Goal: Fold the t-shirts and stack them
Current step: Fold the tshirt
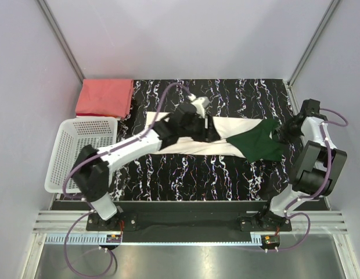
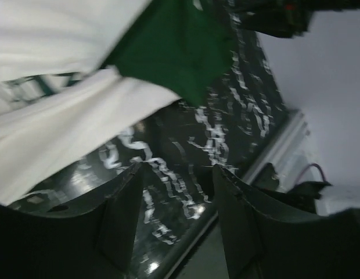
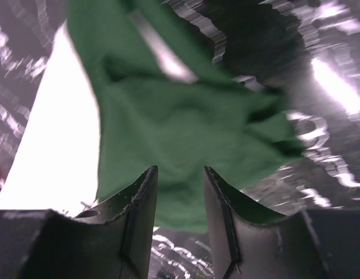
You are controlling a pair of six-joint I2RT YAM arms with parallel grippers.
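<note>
Grippers, two. Left gripper [image 2: 177, 200]: fingers apart, nothing between; arm stretched forward over mid-table, above the cream-white t-shirt [image 1: 241, 125]. Right gripper [image 3: 179, 203]: fingers apart (green sleeve [image 3: 186, 133] just beyond the tips); arm folded at the table's right edge. T-shirts, two: cream-white spread mid-table; salmon-red t-shirt [image 1: 104, 97] folded, far-left corner. Basket [image 1: 64, 145], one, left.

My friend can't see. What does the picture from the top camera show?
A cream-white t-shirt with green parts lies across the table, the left gripper over its middle. A folded red t-shirt sits beyond a white basket.
</note>
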